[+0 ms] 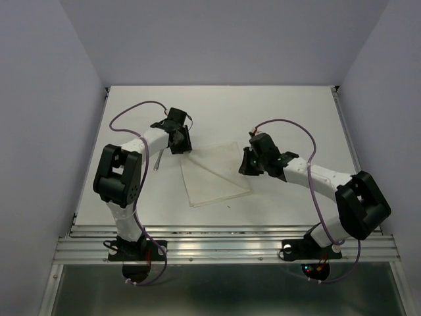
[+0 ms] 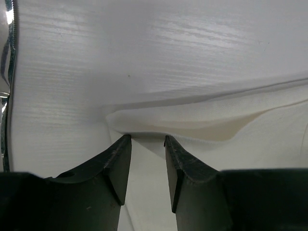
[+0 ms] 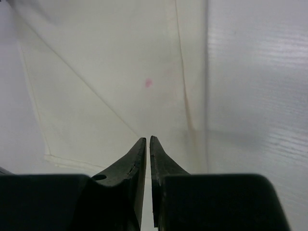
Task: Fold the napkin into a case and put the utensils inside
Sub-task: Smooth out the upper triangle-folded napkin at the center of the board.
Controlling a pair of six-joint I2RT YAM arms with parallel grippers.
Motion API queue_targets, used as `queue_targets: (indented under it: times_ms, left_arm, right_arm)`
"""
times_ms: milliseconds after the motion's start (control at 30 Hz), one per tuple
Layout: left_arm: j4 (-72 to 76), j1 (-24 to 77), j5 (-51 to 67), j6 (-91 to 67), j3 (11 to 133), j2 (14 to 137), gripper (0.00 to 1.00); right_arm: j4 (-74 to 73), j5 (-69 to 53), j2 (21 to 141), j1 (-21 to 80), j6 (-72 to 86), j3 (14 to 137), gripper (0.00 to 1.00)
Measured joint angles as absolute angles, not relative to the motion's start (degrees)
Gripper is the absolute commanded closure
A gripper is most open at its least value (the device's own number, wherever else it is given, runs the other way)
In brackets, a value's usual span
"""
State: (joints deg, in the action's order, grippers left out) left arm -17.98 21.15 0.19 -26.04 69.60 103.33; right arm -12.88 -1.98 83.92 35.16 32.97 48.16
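The white napkin (image 1: 214, 174) lies flat mid-table, with a diagonal crease across it. No case is in view. My left gripper (image 1: 179, 143) is at the napkin's far left corner. In the left wrist view the left gripper (image 2: 146, 138) is open, and the raised hem of the napkin (image 2: 231, 127) lies just ahead of its tips. My right gripper (image 1: 247, 164) is at the napkin's right edge. In the right wrist view the right gripper (image 3: 147, 138) is shut to a hairline slit over the napkin (image 3: 120, 72), with nothing seen between the jaws. A slim silver utensil (image 1: 158, 158) lies left of the napkin.
Shiny metal of the utensils (image 2: 5, 91) runs along the left border of the left wrist view. A small pink spot (image 3: 148, 83) marks the napkin. Grey walls (image 1: 39, 99) enclose the table on three sides, and a metal rail (image 1: 223, 245) holds both arm bases.
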Motion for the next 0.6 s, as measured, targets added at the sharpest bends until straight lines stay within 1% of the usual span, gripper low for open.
queue_targets:
  times_ms: [233, 467, 600]
  left_arm:
    - [-17.32, 21.15, 1.83, -26.17, 72.60, 106.78, 0.56]
    - [-18.00, 21.12, 2.02, -26.17, 73.97, 107.94, 0.57]
    - [-19.44, 21.12, 0.51, -26.17, 74.67, 107.79, 0.57]
  right_arm:
    - [-9.87, -2.59, 91.90, 37.95, 32.82, 55.48, 0.89]
    - [-8.54, -1.32, 100.03, 38.68, 33.91, 55.77, 0.91]
    - [-7.99, -0.58, 100.49, 38.68, 34.50, 55.83, 0.90]
